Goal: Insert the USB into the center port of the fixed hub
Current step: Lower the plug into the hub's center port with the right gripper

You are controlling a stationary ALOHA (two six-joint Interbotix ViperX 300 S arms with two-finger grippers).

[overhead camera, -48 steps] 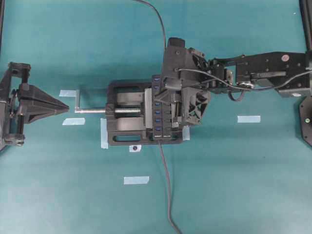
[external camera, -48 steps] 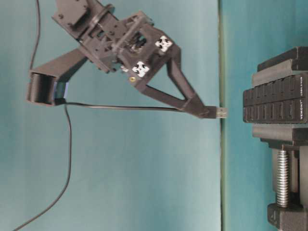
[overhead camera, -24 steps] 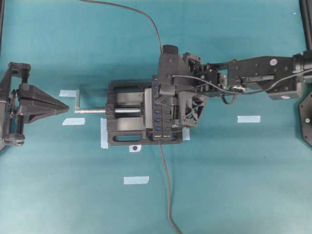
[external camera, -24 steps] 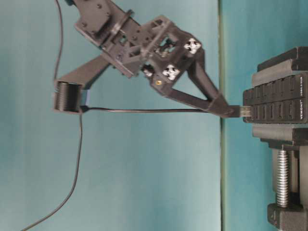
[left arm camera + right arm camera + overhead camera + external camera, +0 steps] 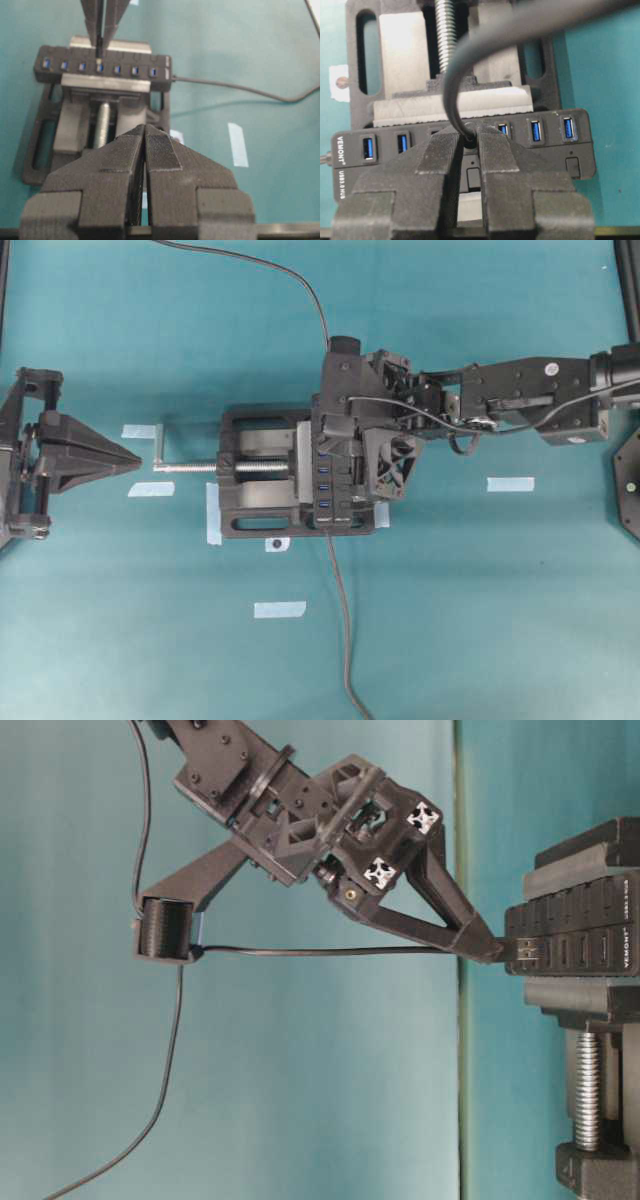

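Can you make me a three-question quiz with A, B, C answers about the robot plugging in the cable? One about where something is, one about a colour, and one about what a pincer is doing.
1. Where is the USB?
A. lying on the table
B. at the face of the fixed hub
C. in the left pincer

2. What colour are the hub's slots?
A. blue
B. red
C. yellow

3. What is the left pincer doing?
A. holding a cable
B. gripping the vise
C. shut on nothing, away from the hub

Answers:
1. B, the table-level view shows the plug's tip meeting the hub, held by the right pincer.
2. A, both wrist views show blue slots in a row.
3. C, the left wrist view shows its fingers pressed together with nothing between them, the vise beyond.
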